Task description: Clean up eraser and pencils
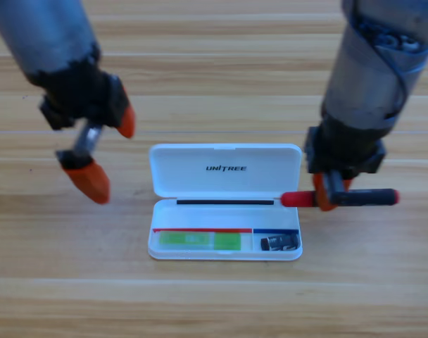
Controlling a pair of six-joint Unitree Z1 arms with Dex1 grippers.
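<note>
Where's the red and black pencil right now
In the high view the red-and-black pencil is on the right, lying level in the right gripper, its red end at the open white case's right edge.

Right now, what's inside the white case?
Inside the white case: the green pencil at lower left, the eraser at lower right. Its upper tray holds neither pencil nor eraser; nothing looks covered.

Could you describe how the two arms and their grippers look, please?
Both arms are thick grey cylinders ending in black gripper housings. The left gripper has two orange, tapered jaws and a silvery metal piece between them. The right gripper has a black block-shaped body with orange showing at its jaws. A dark cable winds around the right arm.
</note>
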